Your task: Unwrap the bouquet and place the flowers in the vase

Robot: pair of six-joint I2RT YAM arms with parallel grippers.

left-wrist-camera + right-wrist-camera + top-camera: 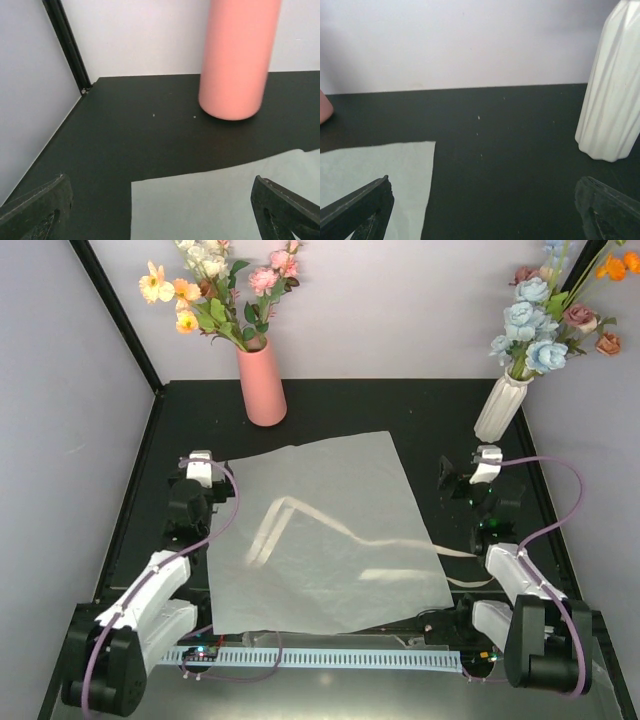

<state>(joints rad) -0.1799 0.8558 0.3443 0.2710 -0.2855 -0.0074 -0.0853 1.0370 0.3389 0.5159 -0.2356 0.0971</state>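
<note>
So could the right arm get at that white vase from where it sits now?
Probably yes. The right gripper is open, and the white vase stands ahead to its right with only black table between them; the paper sheet lies off to the left.

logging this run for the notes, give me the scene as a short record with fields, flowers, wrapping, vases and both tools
flowers: standing in the pink vase and the white vase, far right
paper: spread flat in the middle
ribbon: loose, lying under the paper, trailing off its right edge
pink vase: at the back, beyond the paper
left tool: open, empty, by the paper's left corner
right tool: open, empty, near the white vase
</note>
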